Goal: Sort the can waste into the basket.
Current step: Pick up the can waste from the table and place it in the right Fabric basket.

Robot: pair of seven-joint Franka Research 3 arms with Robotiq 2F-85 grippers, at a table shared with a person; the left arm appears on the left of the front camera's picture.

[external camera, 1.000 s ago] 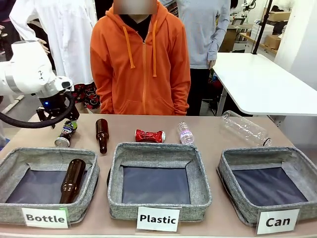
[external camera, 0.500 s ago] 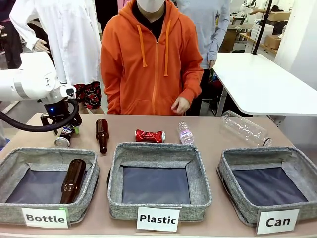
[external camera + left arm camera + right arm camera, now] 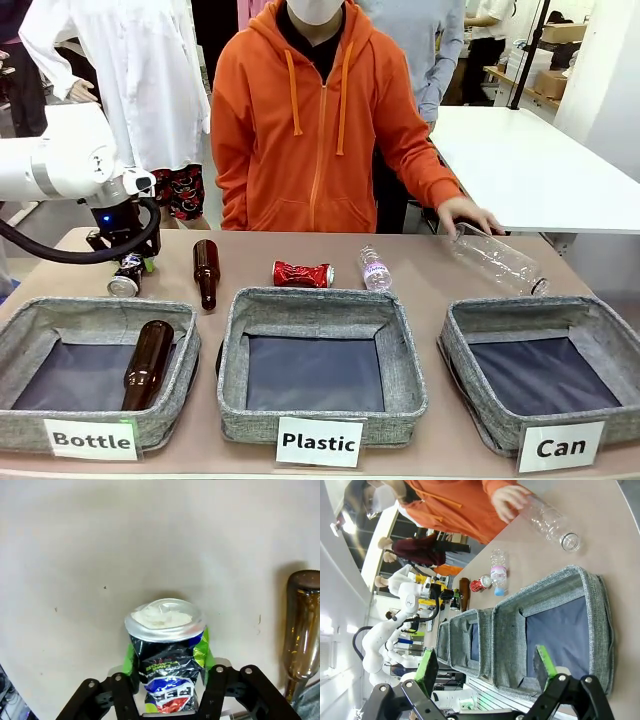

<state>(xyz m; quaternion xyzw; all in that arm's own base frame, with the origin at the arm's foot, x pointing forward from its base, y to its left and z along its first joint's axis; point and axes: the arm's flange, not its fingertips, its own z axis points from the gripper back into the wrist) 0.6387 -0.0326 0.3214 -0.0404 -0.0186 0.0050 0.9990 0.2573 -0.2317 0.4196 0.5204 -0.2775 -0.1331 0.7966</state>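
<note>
Left gripper point(image 3: 167, 692) has closed its fingers on the dark can point(image 3: 166, 655) (print unreadable); right gripper point(image 3: 487, 672) stays wide open, empty; basket point(image 3: 545, 375) labelled "Can".

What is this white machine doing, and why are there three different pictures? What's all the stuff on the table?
It is a robot with two white arms, and each arm ends in a two-finger claw. One picture looks across the table at a person in an orange hoodie. The other two come from small cameras on the robot's wrists.

The left gripper has its fingers around a dark can with colourful print. The right gripper is open, off to the side of the basket labelled Can.

Also on the table are a crushed red can, a brown bottle, a small plastic bottle and a big clear bottle under the person's hand. Baskets labelled Bottle and Plastic stand there too.
</note>
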